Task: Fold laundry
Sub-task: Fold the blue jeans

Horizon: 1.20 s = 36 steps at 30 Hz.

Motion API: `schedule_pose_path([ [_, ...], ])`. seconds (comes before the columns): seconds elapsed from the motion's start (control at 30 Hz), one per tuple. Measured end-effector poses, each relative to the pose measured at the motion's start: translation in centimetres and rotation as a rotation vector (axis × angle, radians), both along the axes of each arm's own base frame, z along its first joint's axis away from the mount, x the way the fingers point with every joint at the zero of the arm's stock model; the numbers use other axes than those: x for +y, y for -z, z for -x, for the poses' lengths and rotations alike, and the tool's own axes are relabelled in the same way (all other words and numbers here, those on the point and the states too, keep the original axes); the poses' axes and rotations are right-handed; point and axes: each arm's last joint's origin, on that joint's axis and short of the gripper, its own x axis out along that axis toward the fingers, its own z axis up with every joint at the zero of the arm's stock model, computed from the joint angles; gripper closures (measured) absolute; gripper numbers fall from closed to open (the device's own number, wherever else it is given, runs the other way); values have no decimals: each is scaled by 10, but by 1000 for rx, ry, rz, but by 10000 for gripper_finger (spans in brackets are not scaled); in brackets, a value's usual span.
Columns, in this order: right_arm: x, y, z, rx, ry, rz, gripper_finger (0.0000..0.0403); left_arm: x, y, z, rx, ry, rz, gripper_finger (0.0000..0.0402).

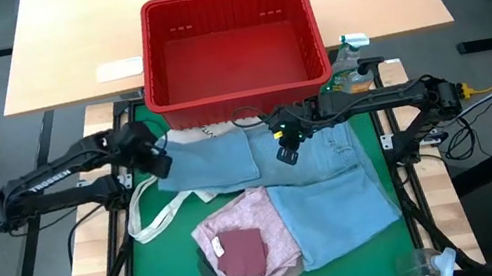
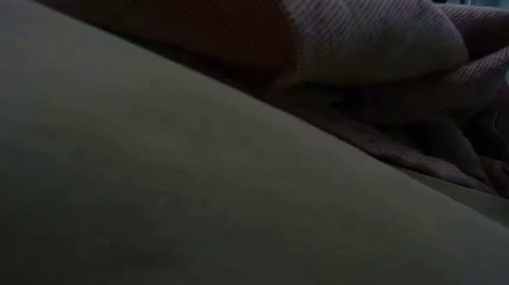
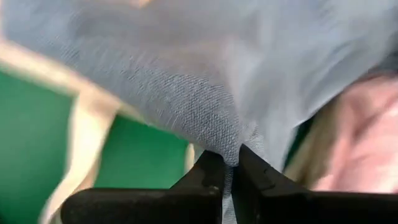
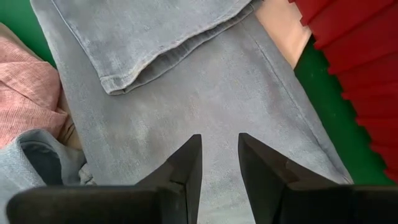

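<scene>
A pale wood table (image 1: 68, 48) is standing behind a green work mat (image 1: 162, 264) framed by light wooden boards, and the mat is carrying the laundry. A red plastic basket (image 1: 240, 93), rectangular with ribbed, slotted walls, is sitting at the far edge of the mat. White lettering reading TROSSEN is showing on the left arm (image 1: 50, 180). The light blue denim jeans (image 1: 335, 209), a woven fabric with stitched hems, are lying spread across the mat's middle and right, one leg doubled over toward the left. The mottled pink top (image 1: 245, 245), a fine ribbed knit with a darker red square patch, is lying crumpled near the front, touching the jeans. A white tote bag (image 1: 152, 210) is trailing its straps beside the jeans' left edge. The left gripper (image 3: 227, 168) is pinching a fold of the denim with its fingers pressed together. The right gripper (image 4: 219, 163) is hovering over the jeans near the basket, fingers parted with nothing between them.
</scene>
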Motion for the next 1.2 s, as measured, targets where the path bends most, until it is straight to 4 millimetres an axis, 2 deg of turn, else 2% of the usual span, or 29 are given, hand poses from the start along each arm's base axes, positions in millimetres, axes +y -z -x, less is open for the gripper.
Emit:
schedule_pose_path([
  [0.27, 0, 0, 0, 0, 0, -1, 297, 4, -27, -37, -385, 0, -83, 397],
  [0.33, 0, -7, -1, -4, -1, -1, 297, 3, -31, -48, -458, 24, -99, 397],
  [0.43, -1, -26, -6, -60, -1, 7, 297, 0, -33, -68, -536, 59, -132, 397],
  [0.6, -1, -69, -11, -171, -4, 23, 297, -5, -32, -106, -674, 103, -179, 397],
  [0.77, -1, -109, -6, -223, -4, 30, 297, -8, -27, -145, -869, 140, -218, 397],
  [0.9, 0, -136, 1, -262, -4, 35, 297, -10, -21, -179, -910, 158, -221, 397],
  [1.03, 1, -155, 5, -313, -4, 42, 297, -12, -23, -220, -896, 213, -258, 397],
  [1.2, 1, -168, 10, -338, -4, 46, 297, -14, -23, -272, -905, 260, -267, 394],
])
